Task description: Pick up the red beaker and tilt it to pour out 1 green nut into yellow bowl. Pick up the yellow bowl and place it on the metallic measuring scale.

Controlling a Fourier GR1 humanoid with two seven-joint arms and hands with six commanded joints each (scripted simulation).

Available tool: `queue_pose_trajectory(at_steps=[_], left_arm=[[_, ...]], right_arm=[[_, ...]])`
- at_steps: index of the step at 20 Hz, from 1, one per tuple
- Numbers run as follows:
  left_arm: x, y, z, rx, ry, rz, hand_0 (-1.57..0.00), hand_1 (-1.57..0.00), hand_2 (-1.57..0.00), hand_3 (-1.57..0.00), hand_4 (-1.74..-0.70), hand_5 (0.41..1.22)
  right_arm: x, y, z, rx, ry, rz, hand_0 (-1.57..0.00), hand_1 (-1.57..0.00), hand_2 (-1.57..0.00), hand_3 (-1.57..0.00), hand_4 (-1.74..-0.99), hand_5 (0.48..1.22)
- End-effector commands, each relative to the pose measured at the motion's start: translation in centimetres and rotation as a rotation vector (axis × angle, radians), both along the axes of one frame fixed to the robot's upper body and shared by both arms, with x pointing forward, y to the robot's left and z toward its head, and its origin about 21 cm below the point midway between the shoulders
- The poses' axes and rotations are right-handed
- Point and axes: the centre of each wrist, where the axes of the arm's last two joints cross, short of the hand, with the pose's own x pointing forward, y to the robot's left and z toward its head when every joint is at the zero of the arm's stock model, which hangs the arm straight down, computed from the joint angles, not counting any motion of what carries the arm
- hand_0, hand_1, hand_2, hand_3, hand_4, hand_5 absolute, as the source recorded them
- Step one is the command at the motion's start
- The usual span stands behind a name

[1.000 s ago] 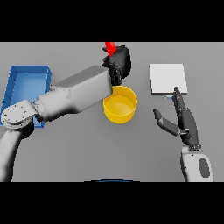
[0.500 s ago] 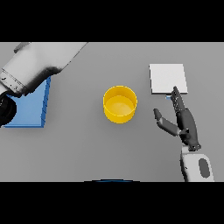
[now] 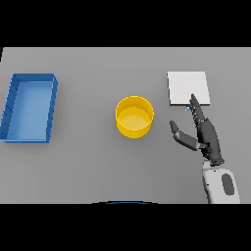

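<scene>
The yellow bowl (image 3: 134, 116) stands upright in the middle of the table; I cannot make out anything inside it. To its right my right hand (image 3: 205, 134) rests open, fingers straight and pointing away, thumb spread toward the bowl, a short gap from the bowl's rim. Its fingertips reach the near edge of the metallic measuring scale (image 3: 188, 87), a flat pale square at the back right. The red beaker and my left hand show nowhere in the head view.
A blue rectangular tray (image 3: 14, 106) lies at the far left of the grey table (image 3: 88, 162), with nothing visible in it.
My left arm, which held the red beaker above the bowl a second ago, swung away to the left and has left the view with it. The right hand stayed put.
</scene>
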Motion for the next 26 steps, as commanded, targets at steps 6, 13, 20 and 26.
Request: queue_pose_trajectory(at_steps=[6, 13, 20, 26], left_arm=[[-0.2, 6.4, -6.2, -0.253, 0.018, 0.261, -1.57, -1.57, -1.57, -1.47, -1.73, 1.221], [-2.1, 10.6, -15.7, -0.553, 0.102, 0.472, -1.57, -1.57, -1.57, -1.47, -1.74, 1.221], [-5.9, 11.5, -19.8, -0.601, 0.072, 0.536, -1.57, -1.57, -1.57, -1.39, -1.74, 1.221], [-8.6, 10.9, -21.4, -0.647, 0.078, 0.535, -1.57, -1.57, -1.57, -1.41, -1.63, 1.041]], right_arm=[[0.4, 0.5, 0.1, 0.026, 0.034, 0.002, 0.00, 0.00, 0.00, 0.00, -1.275, 0.656], [0.2, -0.1, -0.3, -0.002, 0.016, 0.008, 0.00, 0.00, 0.00, 0.00, -1.306, 0.688], [-0.2, 0.0, -0.5, -0.013, 0.016, 0.017, 0.00, 0.00, 0.00, 0.00, -1.315, 0.722], [-0.1, -0.1, -0.2, -0.032, -0.004, 0.012, 0.00, 0.00, 0.00, 0.00, -1.332, 0.729]])
